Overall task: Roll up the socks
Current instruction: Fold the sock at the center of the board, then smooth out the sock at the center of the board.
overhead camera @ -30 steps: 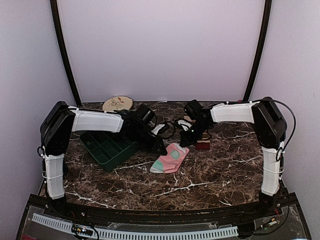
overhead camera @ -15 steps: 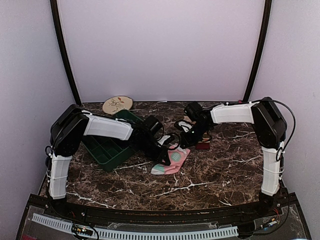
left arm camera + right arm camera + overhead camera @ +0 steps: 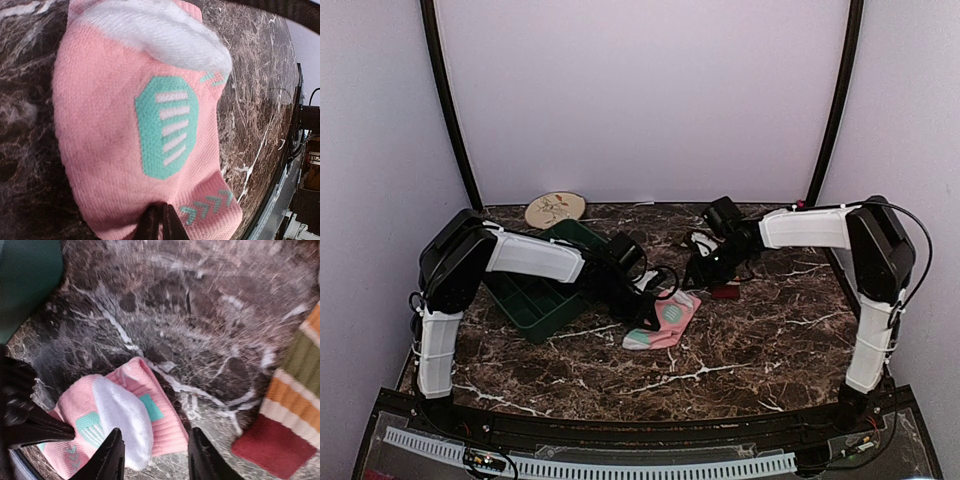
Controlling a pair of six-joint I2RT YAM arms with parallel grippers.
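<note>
The pink sock (image 3: 665, 319) with mint-green patches lies flat on the marble table; it fills the left wrist view (image 3: 125, 125), white heel at the top. My left gripper (image 3: 646, 313) is shut, its fingertips (image 3: 161, 222) pressed together on the sock's near edge. The striped tan sock (image 3: 724, 288) with its dark red toe lies to the right; in the right wrist view it sits at the right edge (image 3: 295, 405). My right gripper (image 3: 705, 268) is open, hovering above the pink sock's (image 3: 120, 425) cuff end, holding nothing.
A green compartment tray (image 3: 535, 292) stands left of the socks, under my left arm. A round plate (image 3: 556, 207) with a flower pattern lies at the back left. The table's back edge meets the white wall.
My left gripper moved down onto the pink sock's edge and closed there. My right arm drew back to the right and lifted slightly. The pink sock has shifted slightly.
</note>
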